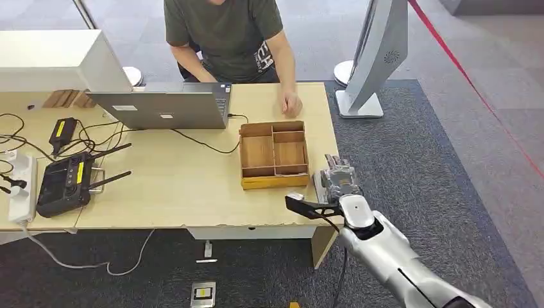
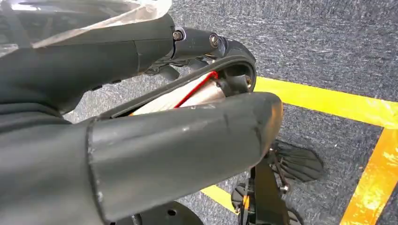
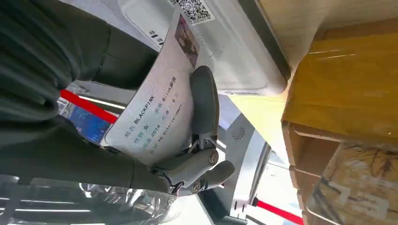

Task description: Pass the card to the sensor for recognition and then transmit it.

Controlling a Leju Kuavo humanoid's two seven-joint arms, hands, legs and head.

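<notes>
My right hand [image 1: 338,178] hovers at the table's right front corner, just right of the wooden box. It grips a white card [image 3: 155,112] printed with text and a small photo, one finger [image 3: 204,105] laid across its face. The card's far end lies close against the white sensor [image 3: 225,47], near its QR code; whether they touch is unclear. In the head view the sensor [image 1: 319,185] is mostly hidden under the hand. My left hand [image 2: 155,140] hangs over the carpet and holds nothing.
A compartmented wooden box [image 1: 244,160] stands beside the sensor. A person sits behind the table with a hand [image 1: 292,102] resting near the box. A laptop [image 1: 163,106], a black controller [image 1: 64,183] and a power strip [image 1: 22,186] lie further left. A white stand [image 1: 378,58] rises at the back right.
</notes>
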